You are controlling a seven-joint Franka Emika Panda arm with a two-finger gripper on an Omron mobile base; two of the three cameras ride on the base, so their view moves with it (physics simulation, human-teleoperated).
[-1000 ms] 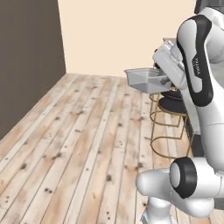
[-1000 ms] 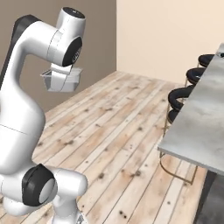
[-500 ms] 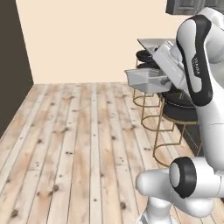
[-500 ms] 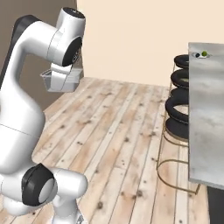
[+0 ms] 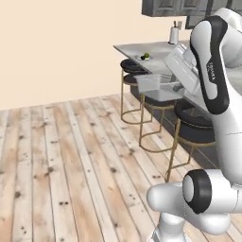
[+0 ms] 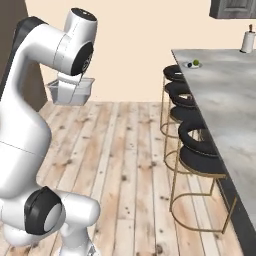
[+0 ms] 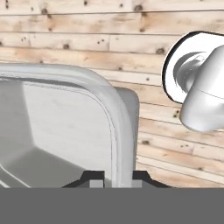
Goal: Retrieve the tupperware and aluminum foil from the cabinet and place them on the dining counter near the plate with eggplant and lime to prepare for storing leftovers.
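My gripper [image 7: 117, 177] is shut on the rim of the tupperware [image 7: 65, 131], a translucent pale grey container held level above the wooden floor. The tupperware [image 5: 153, 86] hangs in front of the arm, left of the gripper [image 5: 176, 85]. In the right base view the gripper [image 6: 68, 89] holds the tupperware [image 6: 84, 95] from above. On the far end of the dining counter [image 6: 225, 100] lies the plate [image 6: 192, 65] with the green lime [image 6: 196, 63] and the dark eggplant [image 6: 189, 64]. The plate [image 5: 144, 57] and lime [image 5: 146, 55] also rest on the dining counter [image 5: 134, 47]. The aluminum foil is out of view.
Black round stools [image 6: 200, 155] on gold legs line the counter's edge, stools [image 5: 191, 127] close to the arm. A white roll holder [image 6: 246, 42] stands at the counter's far end. Grey wall cabinets [image 5: 165, 7] hang beyond. Open wooden floor [image 5: 71, 151] lies to the left.
The whole picture has swung as the base turned; the dining counter and stools now face the robot more squarely. The arm still holds the tupperware the same way.
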